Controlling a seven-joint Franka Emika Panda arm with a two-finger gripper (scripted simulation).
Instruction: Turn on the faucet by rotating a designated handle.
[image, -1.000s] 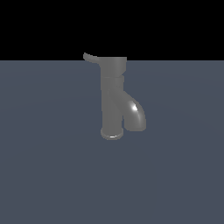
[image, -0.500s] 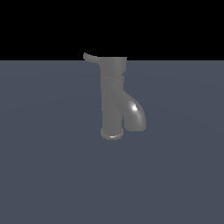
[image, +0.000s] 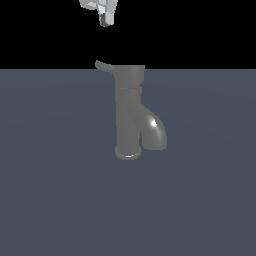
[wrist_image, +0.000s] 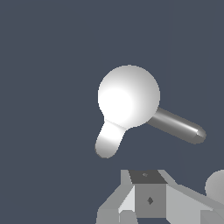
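Observation:
The glossy dark-grey faucet (image: 130, 112) stands upright in the middle of the exterior view. Its thick spout (image: 154, 131) curves down toward the exterior view's right. The thin handle (image: 104, 65) sticks out from the top cap toward the exterior view's left. My gripper (image: 105, 21) hangs high above the handle's tip, touching nothing, and is partly cut off by the frame's edge. The wrist view looks down on the bright round cap (wrist_image: 129, 96), with the slim handle (wrist_image: 177, 126) and the short spout (wrist_image: 107, 140) branching from it. My gripper (wrist_image: 148, 176) shows its fingers together, holding nothing.
A flat dark blue-grey floor (image: 55, 200) spreads all around the faucet's flared base (image: 128, 152). The background above it is black. No other object shows in either view.
My gripper has come into the top of the exterior view, above the handle; earlier it was out of frame. The faucet and handle have not moved.

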